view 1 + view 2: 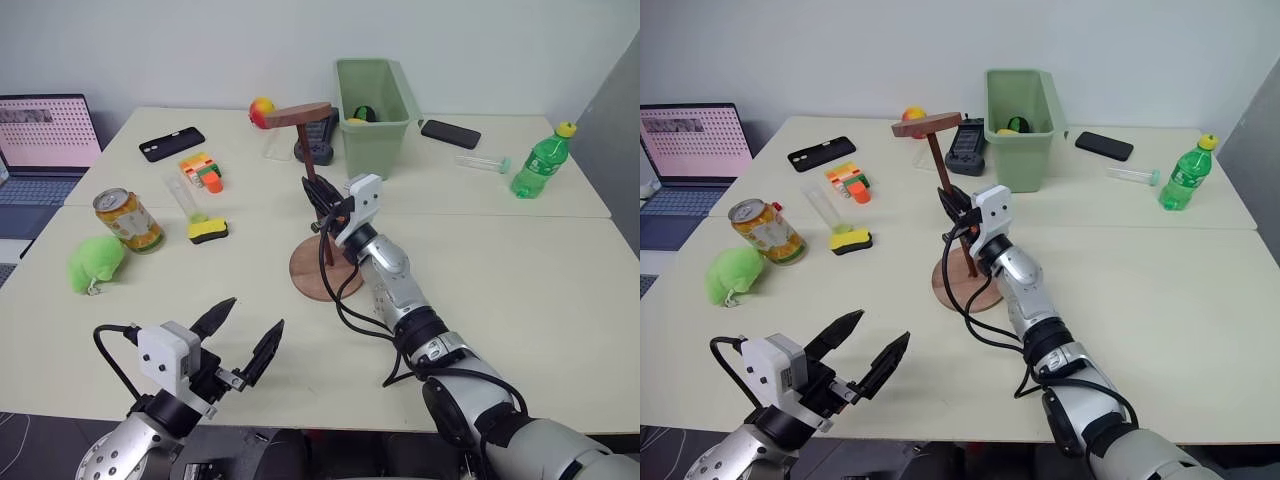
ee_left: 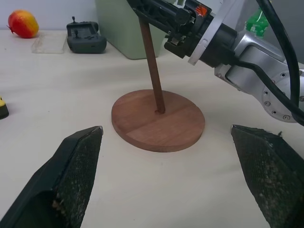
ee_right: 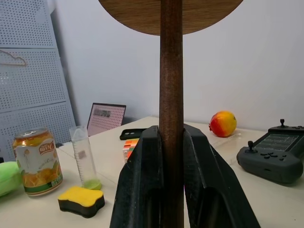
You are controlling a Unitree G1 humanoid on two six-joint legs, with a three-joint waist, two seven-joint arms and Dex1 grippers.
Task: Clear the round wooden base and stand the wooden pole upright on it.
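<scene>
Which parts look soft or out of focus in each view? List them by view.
Left wrist view: the left gripper's near fingers are blurred, the round wooden base sharp. Right wrist view: the wooden pole and the right gripper's fingers clamped on it look soft; the can is clearer. Head views: evenly lit, faint shadows, no obvious glare.

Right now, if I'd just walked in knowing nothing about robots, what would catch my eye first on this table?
Mid-table, the right gripper is clamped on the wooden pole, whose lower end sits in the centre of the round wooden base, its disc end up in the air. Nearer the table's front edge, the left gripper hangs open and empty. Behind stand a green bin and, to the left, an orange drink can.
</scene>
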